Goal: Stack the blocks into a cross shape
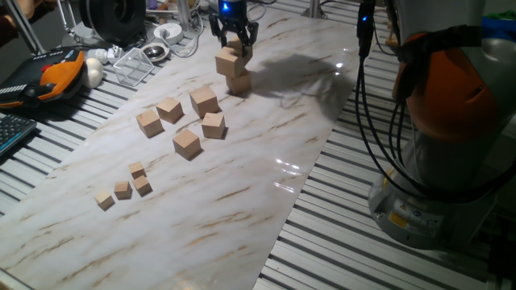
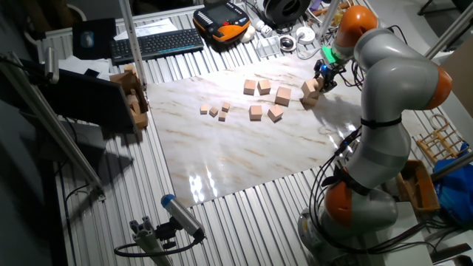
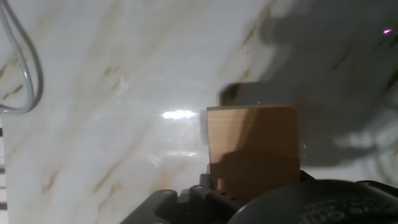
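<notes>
The gripper (image 1: 235, 42) grasps a block (image 1: 229, 60) above another block (image 1: 238, 82); five blocks (image 1: 187, 121) lie near. Small cubes (image 1: 127, 185) sit close together.

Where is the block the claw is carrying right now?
In one fixed view, the held block sits in the claw at the table's far end, directly above another block.

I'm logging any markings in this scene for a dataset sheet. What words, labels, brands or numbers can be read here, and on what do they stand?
No text can be read in any view.
Blocks: plain, unmarked wood.
Yellow label on the robot base: too small and blurred to read.
Keyboard keys: too small to read.
Orange-and-black pendant: no legible marking.
</notes>
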Controlling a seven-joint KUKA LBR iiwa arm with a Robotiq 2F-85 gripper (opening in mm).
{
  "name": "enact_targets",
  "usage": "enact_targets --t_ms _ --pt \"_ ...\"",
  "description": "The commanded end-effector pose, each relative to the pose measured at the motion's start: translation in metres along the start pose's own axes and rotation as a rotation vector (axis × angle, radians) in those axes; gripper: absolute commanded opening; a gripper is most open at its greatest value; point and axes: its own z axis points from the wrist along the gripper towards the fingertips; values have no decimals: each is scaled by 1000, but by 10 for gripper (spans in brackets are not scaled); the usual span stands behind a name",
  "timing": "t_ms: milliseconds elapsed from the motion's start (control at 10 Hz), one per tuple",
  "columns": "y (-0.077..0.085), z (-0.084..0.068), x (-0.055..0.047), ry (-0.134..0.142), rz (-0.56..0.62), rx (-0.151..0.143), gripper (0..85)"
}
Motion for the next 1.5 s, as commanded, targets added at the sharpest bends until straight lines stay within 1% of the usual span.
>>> enact_targets --t_ms 0,200,500,700,900,1200,1400 --pt "0 1 0 0 -8 0 0" --pt "0 1 2 11 -33 -3 0" --pt "0 7 7 12 -27 -10 0" --pt "0 8 9 9 -30 -13 0" --pt "-1 6 8 -3 -28 -12 0" --pt "-2 8 5 -26 11 -4 0" --pt "-2 10 4 -23 9 -4 0"
